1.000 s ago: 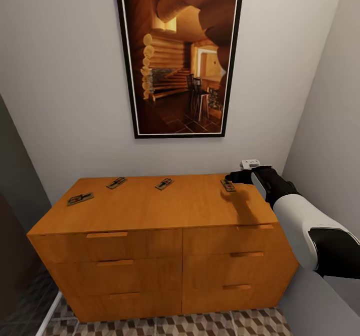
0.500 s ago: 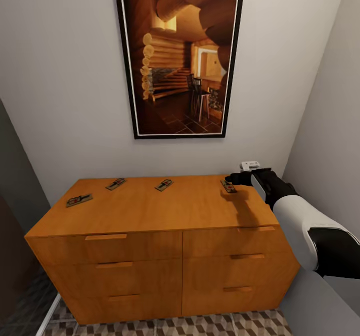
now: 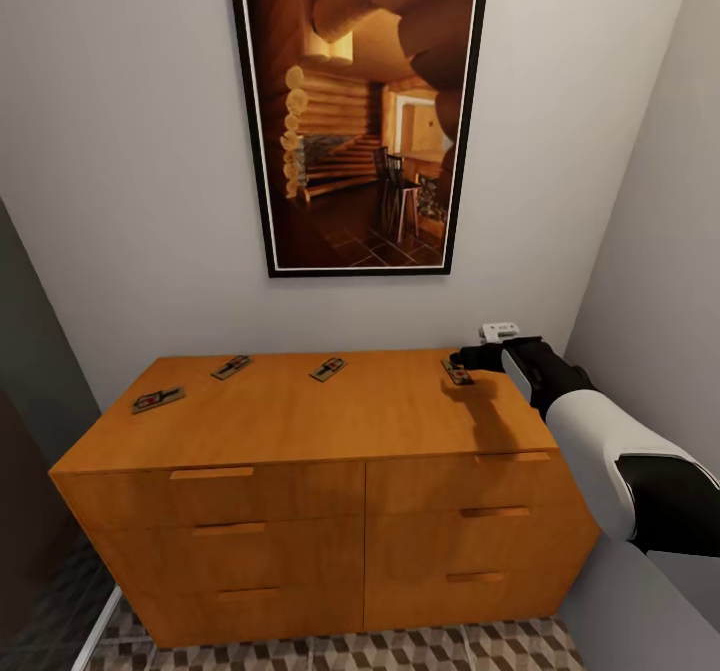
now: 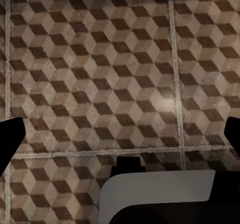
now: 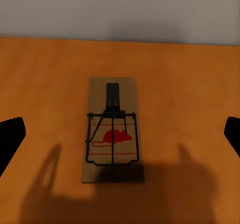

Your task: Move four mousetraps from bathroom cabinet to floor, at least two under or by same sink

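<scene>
Mousetraps: four lie flat on top of the cabinet [image 3: 300,421], none yet on the bathroom floor [image 3: 400,651]. From the head view, the far-left mousetrap [image 3: 160,398] sits near the left edge, the second mousetrap [image 3: 232,365] and third mousetrap [image 3: 328,367] lie toward the back wall, and the rightmost mousetrap [image 3: 456,372] rests at the back right corner. The right hand [image 3: 470,359] hovers just above and beside that last one; in the right wrist view the target mousetrap [image 5: 112,131] lies centred between the two fingertips, which stand wide apart at the frame edges, so the hand is open and holds nothing. Its shadow falls across the near end of the board. Change over the last second: essentially none in the arm; the head view shifted very slightly, a camera movement, and the traps have not moved. Judgement: alignment is finished and the descent to grasp is next; the board is thin and flat on the surface, so the fingers must come nearly to the wood. Left hand [image 4: 120,134] is open too, pointing at the patterned floor tiles, empty.
</scene>
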Controlling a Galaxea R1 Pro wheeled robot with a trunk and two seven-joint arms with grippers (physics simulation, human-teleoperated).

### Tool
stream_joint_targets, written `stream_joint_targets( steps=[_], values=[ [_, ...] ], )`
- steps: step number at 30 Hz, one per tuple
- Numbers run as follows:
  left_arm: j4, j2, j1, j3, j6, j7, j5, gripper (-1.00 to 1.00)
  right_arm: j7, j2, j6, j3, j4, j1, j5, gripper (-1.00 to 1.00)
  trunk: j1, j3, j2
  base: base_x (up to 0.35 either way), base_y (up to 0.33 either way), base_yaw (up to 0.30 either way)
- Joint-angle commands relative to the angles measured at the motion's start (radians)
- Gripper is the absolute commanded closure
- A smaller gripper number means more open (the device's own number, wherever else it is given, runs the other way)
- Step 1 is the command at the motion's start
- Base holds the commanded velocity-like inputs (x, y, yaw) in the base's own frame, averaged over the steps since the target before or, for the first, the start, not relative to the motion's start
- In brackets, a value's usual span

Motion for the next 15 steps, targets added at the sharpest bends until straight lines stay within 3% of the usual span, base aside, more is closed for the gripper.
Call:
stream_joint_targets(
  steps=[1,15],
  values=[
    [-0.001,0.000,0.000,0.000,-0.001,0.000,0.001,-1.00,0.006,-0.001,0.005,0.002,0.001,0.000,0.008,-1.00,0.000,-0.002,0.000,0.000,0.000,0.000],
    [-0.001,0.000,0.000,0.000,-0.001,0.000,0.001,-1.00,0.004,-0.001,0.005,0.002,0.017,0.000,0.008,-1.00,0.000,-0.020,0.000,0.000,0.000,0.000]
  ],
)
